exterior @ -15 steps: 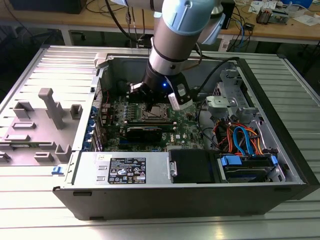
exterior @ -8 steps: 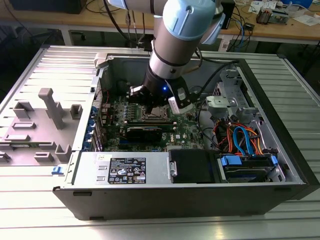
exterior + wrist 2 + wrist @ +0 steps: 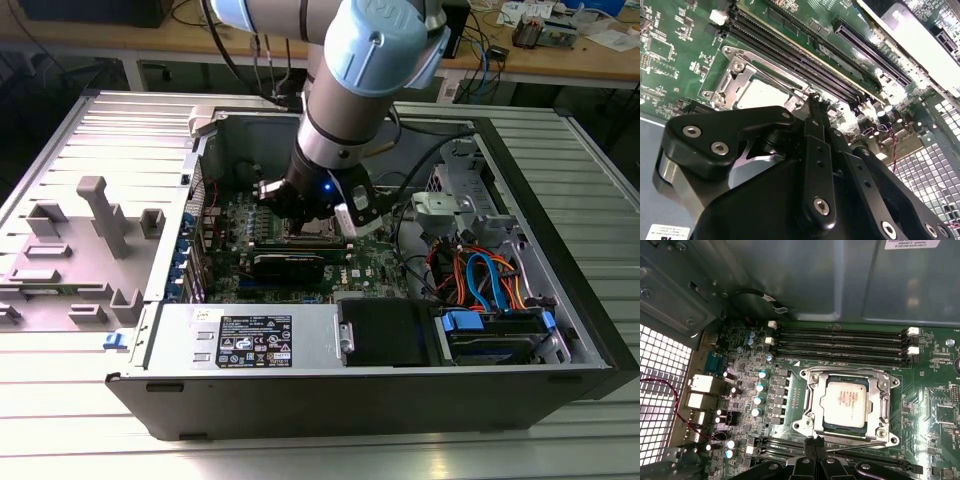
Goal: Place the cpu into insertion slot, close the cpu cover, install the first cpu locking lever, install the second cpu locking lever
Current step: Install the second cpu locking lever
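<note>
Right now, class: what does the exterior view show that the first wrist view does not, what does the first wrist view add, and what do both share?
Exterior view alone: the arm reaching into the open computer case, with bundled drive cables.

First wrist view alone: the cpu seated in its socket, the cpu cover down around it, and the gripper beside the socket's edge.

Both: the green motherboard.
</note>
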Controlling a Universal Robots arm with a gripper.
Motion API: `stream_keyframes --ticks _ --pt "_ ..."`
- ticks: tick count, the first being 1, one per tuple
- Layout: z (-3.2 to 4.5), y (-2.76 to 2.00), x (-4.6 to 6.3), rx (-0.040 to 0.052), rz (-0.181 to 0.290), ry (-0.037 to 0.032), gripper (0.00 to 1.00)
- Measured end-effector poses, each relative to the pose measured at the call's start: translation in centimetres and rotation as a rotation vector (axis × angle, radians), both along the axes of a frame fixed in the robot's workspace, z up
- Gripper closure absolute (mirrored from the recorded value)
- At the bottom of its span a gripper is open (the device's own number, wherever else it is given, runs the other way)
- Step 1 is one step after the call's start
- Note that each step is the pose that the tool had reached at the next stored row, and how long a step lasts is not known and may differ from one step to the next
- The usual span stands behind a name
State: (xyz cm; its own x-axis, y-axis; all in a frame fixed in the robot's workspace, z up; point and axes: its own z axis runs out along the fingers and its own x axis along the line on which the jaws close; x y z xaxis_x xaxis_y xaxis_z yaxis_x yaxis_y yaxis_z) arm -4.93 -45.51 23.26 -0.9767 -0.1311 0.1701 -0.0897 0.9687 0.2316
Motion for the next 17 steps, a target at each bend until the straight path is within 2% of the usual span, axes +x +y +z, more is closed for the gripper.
stream_keyframes --ticks 4,10,15,17 --pt "-0.42 0.00 -0.4 0.0001 0.000 0.0000 0.89" --pt "-1.37 0.00 -0.9 0.0031 0.000 -0.0052 0.89" --pt "-2.10 0.05 -0.9 0.0094 0.000 -0.0051 0.89" --pt "-2.17 0.06 -0.9 0.0130 0.000 -0.0051 0.89"
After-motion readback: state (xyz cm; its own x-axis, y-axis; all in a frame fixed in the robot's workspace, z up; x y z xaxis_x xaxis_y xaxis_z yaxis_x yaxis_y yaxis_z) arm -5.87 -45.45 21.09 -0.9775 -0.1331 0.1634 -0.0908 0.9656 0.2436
